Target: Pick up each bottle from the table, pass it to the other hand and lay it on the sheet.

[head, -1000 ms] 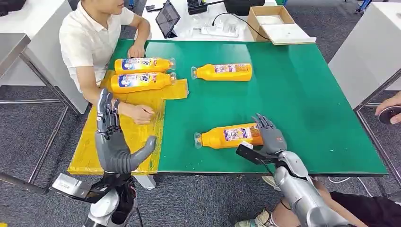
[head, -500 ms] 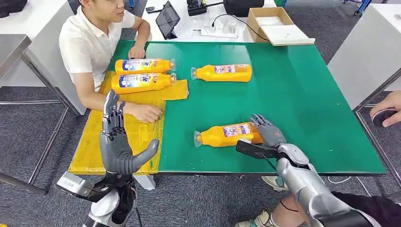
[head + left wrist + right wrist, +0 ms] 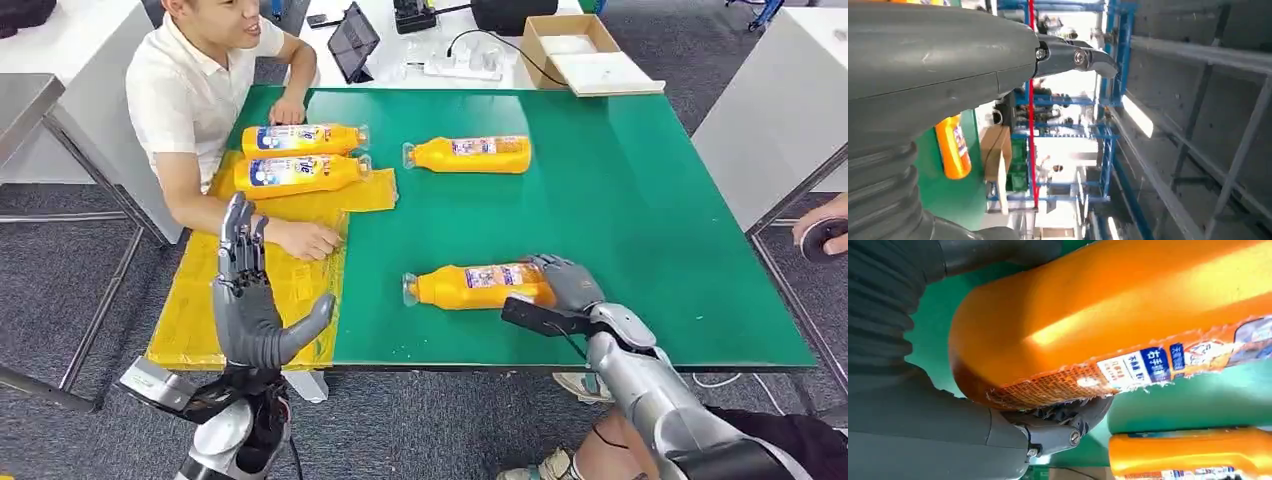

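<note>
The left hand (image 3: 245, 300) is raised upright over the near edge of the yellow sheet (image 3: 190, 310), fingers straight and spread with the thumb angled out toward the green tabletop (image 3: 640, 200); it holds nothing and touches nothing. In the left wrist view its grey cover and one dark finger (image 3: 1083, 55) stand against the room's ceiling, with a far orange bottle lying on the green surface beyond. A person (image 3: 190, 90) in a white shirt sits at the far side of the sheet, one hand resting on the yellow sheet just beyond the robot's fingertips. Two orange bottles (image 3: 300, 155) lie side by side on the far end of the sheet, caps toward the tabletop's middle, their blue-and-white labels up. Off the sheet, further along the far part of the tabletop, a third bottle (image 3: 468, 153) lies on its side on the bare green. Nearer the robot, well apart from the sheet, the near bottle (image 3: 470, 286) lies on its side with its clear cap pointing toward the sheet. The right hand (image 3: 565, 292) wraps the near bottle's base end, fingers curled over its top and thumb beneath it. In the right wrist view the fingers (image 3: 1068, 415) press against the bottle's orange body (image 3: 1108, 320) beside its torn-edged label, green surface showing under it.
</note>
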Controlling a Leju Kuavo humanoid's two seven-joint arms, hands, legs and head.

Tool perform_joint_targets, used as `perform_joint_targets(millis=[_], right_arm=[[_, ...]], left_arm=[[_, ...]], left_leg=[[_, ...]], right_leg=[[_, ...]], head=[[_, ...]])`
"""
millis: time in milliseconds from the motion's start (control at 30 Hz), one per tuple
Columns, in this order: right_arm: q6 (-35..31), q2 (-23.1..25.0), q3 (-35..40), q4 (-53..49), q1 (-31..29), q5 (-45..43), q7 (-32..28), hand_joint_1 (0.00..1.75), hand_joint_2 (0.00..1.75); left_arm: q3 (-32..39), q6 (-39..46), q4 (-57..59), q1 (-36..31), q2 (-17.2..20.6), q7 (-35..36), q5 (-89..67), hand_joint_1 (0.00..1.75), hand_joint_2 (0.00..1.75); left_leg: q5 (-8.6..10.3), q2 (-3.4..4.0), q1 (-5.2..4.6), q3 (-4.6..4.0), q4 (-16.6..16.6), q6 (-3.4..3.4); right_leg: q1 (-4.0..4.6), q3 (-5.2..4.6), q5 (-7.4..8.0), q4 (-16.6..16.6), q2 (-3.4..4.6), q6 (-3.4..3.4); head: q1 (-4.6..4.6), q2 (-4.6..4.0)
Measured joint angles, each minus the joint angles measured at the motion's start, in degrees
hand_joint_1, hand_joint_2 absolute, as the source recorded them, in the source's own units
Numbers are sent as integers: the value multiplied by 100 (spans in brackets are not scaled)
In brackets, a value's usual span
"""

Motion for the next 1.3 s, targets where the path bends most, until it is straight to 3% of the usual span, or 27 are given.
perform_joint_targets(millis=[267,367,533,700,967,1300], right_arm=[[-320,90,-13,-153,248,-217,-66,175,175],[-589,133,-159,-338,466,-598,-182,175,175],[-984,391,-689,-1181,1147,-1745,-826,175,175],[-1059,848,-1010,-2659,1877,-2807,-1058,175,175],[-1122,1350,-999,-4072,2540,-3281,-1180,175,175],[-963,1560,-611,-4201,2551,-3376,-1228,175,175]], left_arm=[[22,526,57,38,-99,35,-15,0,175],[107,848,166,63,-188,418,193,0,175],[166,533,446,306,-282,459,903,0,175],[162,559,582,577,-319,343,938,0,175],[153,491,839,717,-319,275,765,0,175],[-39,-483,918,742,-308,98,729,0,175]], left_leg=[[0,6,0,2,0,0],[0,-4,0,1,0,1],[0,-3,1,-23,0,0],[-6,-4,5,-31,-1,-5],[-9,0,2,-42,-2,-3],[-8,3,3,-43,-2,-3]], right_leg=[[0,0,0,-1,2,0],[0,3,0,0,0,0],[0,-15,0,4,0,0],[2,-28,-7,4,0,-5],[0,-40,-7,3,1,-5],[1,-41,-6,4,1,-4]], head=[[4,0],[4,0],[2,0],[2,0],[4,0],[2,0]])
